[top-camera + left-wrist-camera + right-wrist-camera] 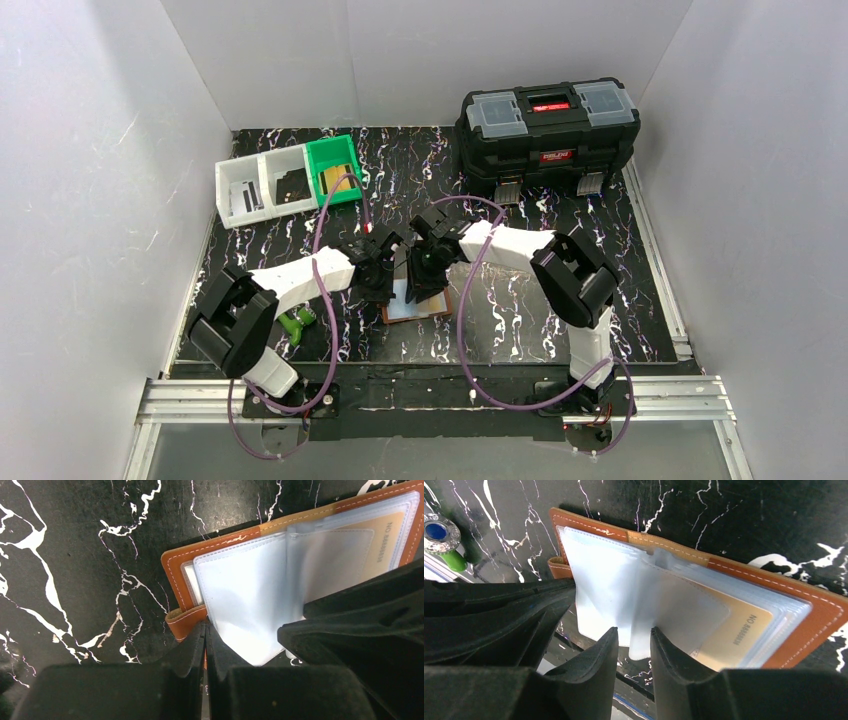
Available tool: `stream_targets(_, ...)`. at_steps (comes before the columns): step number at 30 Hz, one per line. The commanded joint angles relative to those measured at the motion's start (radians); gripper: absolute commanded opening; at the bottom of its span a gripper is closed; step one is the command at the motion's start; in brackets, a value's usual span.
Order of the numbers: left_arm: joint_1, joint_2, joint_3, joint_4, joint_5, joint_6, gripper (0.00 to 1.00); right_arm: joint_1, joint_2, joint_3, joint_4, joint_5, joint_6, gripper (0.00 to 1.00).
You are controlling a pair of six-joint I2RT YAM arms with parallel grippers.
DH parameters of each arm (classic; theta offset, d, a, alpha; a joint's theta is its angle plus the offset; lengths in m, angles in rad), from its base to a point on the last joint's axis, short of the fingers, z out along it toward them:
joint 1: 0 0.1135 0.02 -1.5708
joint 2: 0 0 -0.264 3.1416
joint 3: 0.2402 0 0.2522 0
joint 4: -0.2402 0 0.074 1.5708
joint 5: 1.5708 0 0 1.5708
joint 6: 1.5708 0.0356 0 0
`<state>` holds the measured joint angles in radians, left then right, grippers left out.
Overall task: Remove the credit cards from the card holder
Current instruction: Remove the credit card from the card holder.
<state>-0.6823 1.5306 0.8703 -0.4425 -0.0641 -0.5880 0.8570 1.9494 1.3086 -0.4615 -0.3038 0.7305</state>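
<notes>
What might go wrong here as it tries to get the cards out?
The right gripper straddles a clear sleeve, not the gold card; closing may grab plastic only. The left gripper pinches just the edge of the card holder, so a pull might lift or slide it.

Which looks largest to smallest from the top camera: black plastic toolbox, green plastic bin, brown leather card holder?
1. Black plastic toolbox.
2. Green plastic bin and brown leather card holder: unsure, the holder is mostly hidden.
</notes>
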Motion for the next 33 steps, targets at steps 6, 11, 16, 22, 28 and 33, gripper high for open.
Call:
stream_targets(6, 0.002, -0.158, 0.012, -0.052, 0.071, 0.018, 0.0, -0.029, 0.032, -0.006, 0.057, -0.065, 0.037, 0.38)
stream_targets(11, -0.013, -0.223, 0.004, -0.01, 0.177, 0.014, 0.01, -0.055, 0.037, -0.037, 0.109, -0.127, 0.083, 0.39)
stream_targets(16, -0.063, -0.202, -0.001, 0.037, 0.2, 0.022, 0.04, -0.075, 0.037, -0.053, 0.147, -0.167, 0.11, 0.42)
stream_targets(22, -0.097, -0.137, -0.025, 0.152, 0.194, 0.002, 0.03, -0.083, 0.04, -0.074, 0.176, -0.202, 0.13, 0.42)
stream_targets(28, -0.1, -0.06, -0.034, 0.221, 0.183, 0.008, 0.01, -0.087, 0.03, -0.084, 0.178, -0.21, 0.13, 0.42)
stream_targets(33, -0.1, -0.015, -0.057, 0.235, 0.127, -0.011, 0.0, -0.091, 0.021, -0.092, 0.177, -0.208, 0.129, 0.43)
